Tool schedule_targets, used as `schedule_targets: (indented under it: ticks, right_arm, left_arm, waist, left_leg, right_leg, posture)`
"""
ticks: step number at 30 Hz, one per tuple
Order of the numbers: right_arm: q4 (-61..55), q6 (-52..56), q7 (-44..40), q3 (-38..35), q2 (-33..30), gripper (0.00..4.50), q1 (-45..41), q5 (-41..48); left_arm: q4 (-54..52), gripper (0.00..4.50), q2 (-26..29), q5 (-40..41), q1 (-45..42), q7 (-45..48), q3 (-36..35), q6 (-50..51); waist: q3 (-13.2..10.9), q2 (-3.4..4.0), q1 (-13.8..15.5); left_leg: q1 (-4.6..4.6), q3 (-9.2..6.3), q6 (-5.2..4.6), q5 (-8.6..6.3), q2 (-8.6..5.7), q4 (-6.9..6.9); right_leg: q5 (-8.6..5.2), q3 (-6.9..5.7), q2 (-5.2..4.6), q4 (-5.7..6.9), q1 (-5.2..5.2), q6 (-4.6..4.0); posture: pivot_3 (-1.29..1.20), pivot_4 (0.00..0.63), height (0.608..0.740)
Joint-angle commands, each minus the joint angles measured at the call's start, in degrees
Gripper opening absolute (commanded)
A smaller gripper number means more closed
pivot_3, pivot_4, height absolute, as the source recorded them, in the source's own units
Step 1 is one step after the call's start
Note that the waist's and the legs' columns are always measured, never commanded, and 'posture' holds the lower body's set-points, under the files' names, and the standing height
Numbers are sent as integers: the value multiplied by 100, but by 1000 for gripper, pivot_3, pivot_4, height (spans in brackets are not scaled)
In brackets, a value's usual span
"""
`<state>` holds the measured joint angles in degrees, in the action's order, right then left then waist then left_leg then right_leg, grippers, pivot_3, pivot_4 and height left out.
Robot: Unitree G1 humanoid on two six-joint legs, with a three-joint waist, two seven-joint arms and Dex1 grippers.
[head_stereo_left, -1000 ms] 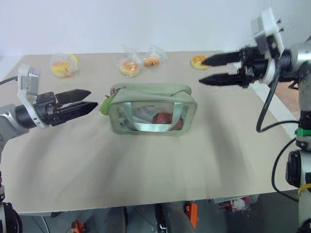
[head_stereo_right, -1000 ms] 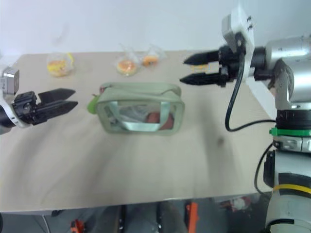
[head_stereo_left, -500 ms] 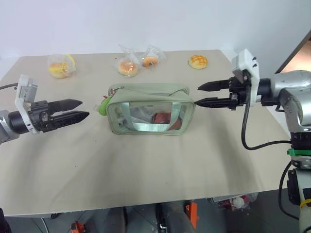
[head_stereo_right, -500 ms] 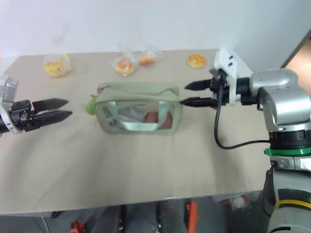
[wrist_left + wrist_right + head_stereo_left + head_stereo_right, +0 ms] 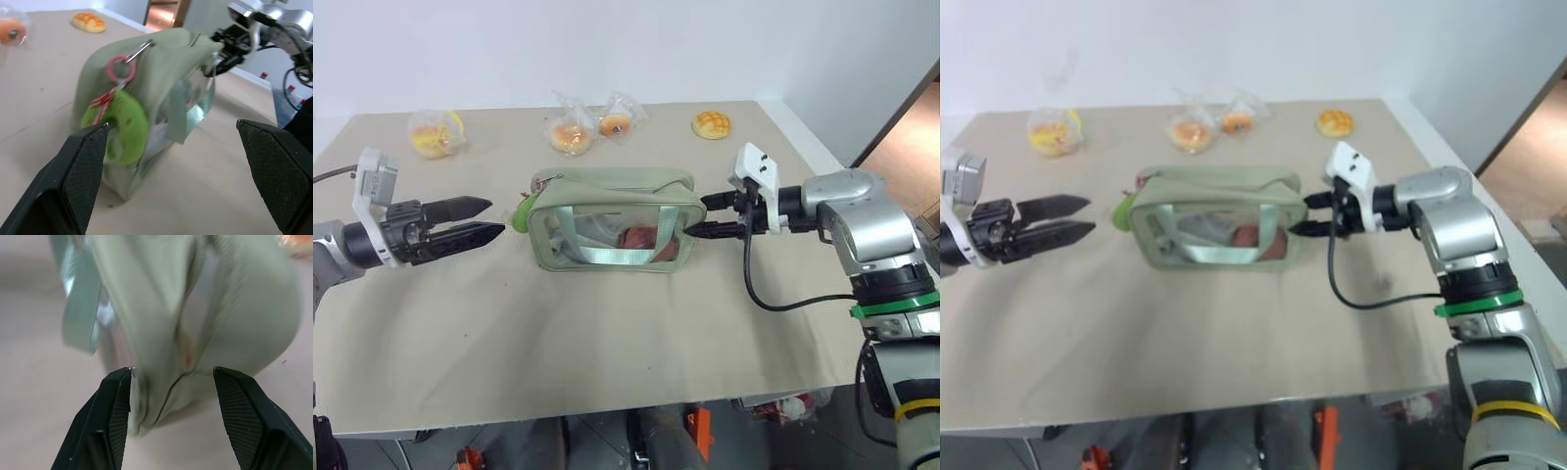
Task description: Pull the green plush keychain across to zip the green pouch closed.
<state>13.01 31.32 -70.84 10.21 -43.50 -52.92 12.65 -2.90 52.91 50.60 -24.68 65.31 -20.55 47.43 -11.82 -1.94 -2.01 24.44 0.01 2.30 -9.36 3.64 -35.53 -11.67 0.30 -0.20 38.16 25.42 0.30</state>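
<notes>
The green pouch (image 5: 612, 220) lies at the table's middle, its clear panel facing me. The green plush keychain (image 5: 521, 217) hangs by a pink ring (image 5: 119, 68) at the pouch's left end. My left gripper (image 5: 496, 217) is open and level, its tips just short of the keychain (image 5: 122, 129). My right gripper (image 5: 698, 218) is open at the pouch's right end. In the right wrist view that end of the pouch (image 5: 195, 308) bulges just ahead of the spread fingertips (image 5: 122, 377). I cannot tell whether they touch it.
Three clear-wrapped buns (image 5: 435, 132) (image 5: 573, 135) (image 5: 619, 122) and a bare bun (image 5: 712, 123) lie along the back of the tan table (image 5: 607, 343). The table's right edge runs close behind my right arm.
My right gripper has come down and in from above the back right, reaching the pouch's right end. The left gripper has stayed where it was. The camera view has barely shifted.
</notes>
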Motion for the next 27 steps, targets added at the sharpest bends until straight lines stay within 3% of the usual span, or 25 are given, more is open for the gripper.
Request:
schedule_targets:
  ticks: [1,6,8,9,18,27]
  right_arm:
    - [53,-89,31,-152,-26,2493,-169,-25]
    - [-103,-110,-56,-196,-50,1017,-84,77]
    - [-150,-106,-69,-212,-70,231,-58,95]
    - [-153,-89,-58,-220,-72,78,-55,102]
    - [-269,-109,-43,-202,-71,78,83,121]
    - [-303,-125,50,-192,0,78,114,110]
  left_arm:
    - [-248,4352,25,183,-105,-29,-112,56]
    - [-237,4352,0,168,-161,-72,-39,34]
    - [-206,4352,5,159,-174,-69,-35,18]
    - [-176,4352,9,151,-189,-79,-42,11]
    - [915,4352,58,-258,-420,-234,-124,-215]
    - [1027,4352,-258,-595,-527,-189,355,-347]
  waist:
    - [0,0,1]
    - [0,0,3]
    - [0,0,3]
    - [0,0,1]
    - [0,0,-7]
    - [0,0,-3]
  left_leg:
    - [0,0,0,0,0,1]
    - [1,0,0,0,0,1]
    - [0,0,0,0,0,0]
    - [0,-1,0,0,0,0]
    - [-3,-1,0,0,1,1]
    - [-3,0,0,0,1,0]
  right_leg:
    - [0,0,0,0,0,2]
    - [-1,0,0,0,0,3]
    - [-2,0,1,0,0,0]
    - [-2,0,1,0,0,0]
    - [3,2,4,0,0,5]
    - [2,2,3,1,-1,5]
  posture:
    - [0,150,740]
    - [0,150,740]
    - [0,150,740]
    - [0,150,740]
    - [0,150,740]
    - [0,150,740]
